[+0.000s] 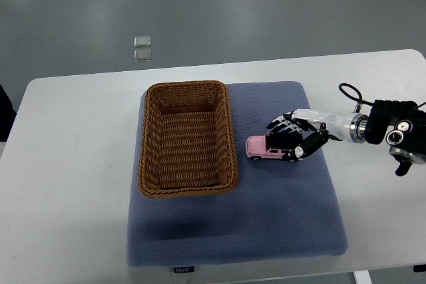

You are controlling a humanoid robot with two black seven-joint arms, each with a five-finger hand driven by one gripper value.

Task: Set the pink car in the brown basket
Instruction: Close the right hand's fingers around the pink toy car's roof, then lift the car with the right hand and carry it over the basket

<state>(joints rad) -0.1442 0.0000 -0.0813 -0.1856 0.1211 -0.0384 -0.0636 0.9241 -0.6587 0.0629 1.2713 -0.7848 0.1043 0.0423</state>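
Pink car's target, the brown wicker basket (pixel 187 139), sits empty on the blue mat (pixel 279 217). Right hand (pixel 299 139) curls its fingers around the pink car (pixel 265 147), just beside the basket; a shallow rear-end grip could let it roll free or clip the rim.

The right arm reaches in from the right edge, its black-and-white fingered right hand (pixel 297 139) curled, palm leftward.

pink car (pixel 265 147), brown woven basket (pixel 187 139)
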